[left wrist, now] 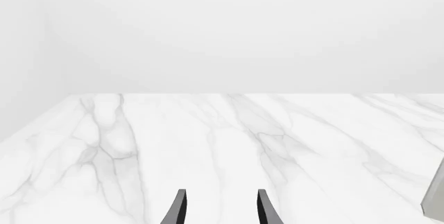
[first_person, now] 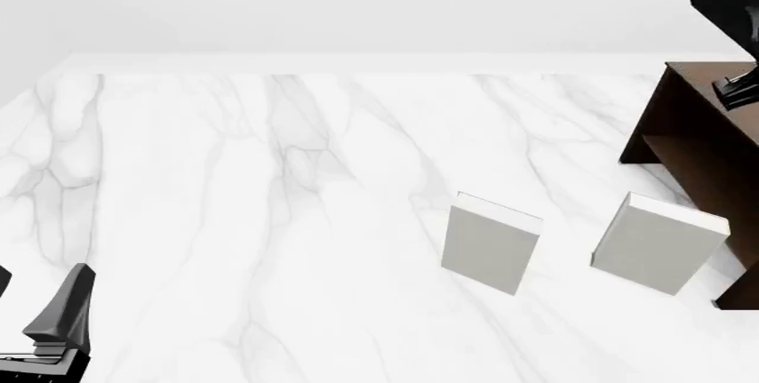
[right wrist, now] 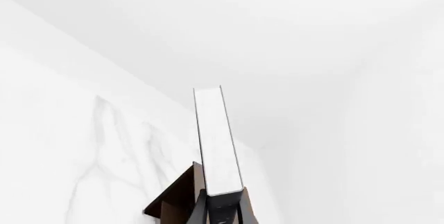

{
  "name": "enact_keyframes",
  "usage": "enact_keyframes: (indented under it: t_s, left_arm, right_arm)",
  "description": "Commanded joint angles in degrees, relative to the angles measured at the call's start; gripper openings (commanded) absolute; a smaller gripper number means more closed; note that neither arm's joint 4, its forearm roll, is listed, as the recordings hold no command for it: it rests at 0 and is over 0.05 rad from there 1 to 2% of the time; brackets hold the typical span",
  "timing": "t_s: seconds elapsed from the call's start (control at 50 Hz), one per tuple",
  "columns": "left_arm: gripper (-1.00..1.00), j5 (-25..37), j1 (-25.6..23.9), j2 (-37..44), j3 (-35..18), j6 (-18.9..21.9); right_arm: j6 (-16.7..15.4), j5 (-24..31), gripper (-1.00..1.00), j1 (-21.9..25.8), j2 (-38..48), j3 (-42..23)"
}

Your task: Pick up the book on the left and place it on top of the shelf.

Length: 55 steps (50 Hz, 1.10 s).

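The right gripper [right wrist: 222,208] is clamped on the book [right wrist: 216,141], above the shelf [first_person: 699,125]. The book's long axis runs along the fingers. The left gripper [left wrist: 220,208] hangs open, empty.

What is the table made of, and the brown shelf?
The table looks like polished white marble: grey veins run across it. The shelf looks like dark brown wood with a smooth matte finish, though no clear grain shows. Both are simulator renders, so that is only how they look.

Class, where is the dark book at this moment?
The dark book is held in the right gripper, up above the shelf at the front view's far right.
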Motion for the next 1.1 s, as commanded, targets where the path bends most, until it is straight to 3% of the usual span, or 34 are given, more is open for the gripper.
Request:
enact_keyframes:
  t_s: [0.02, 1.1]
  left_arm:
    - [1.0, 0.0, 0.0, 0.0, 0.0, 0.0]
    - [1.0, 0.0, 0.0, 0.0, 0.0, 0.0]
  right_arm:
    - [-1.0, -0.1, -1.0, -3.0, -0.8, -0.6]
    - [-6.0, -4.3, -1.0, -13.7, 4.8, -1.7]
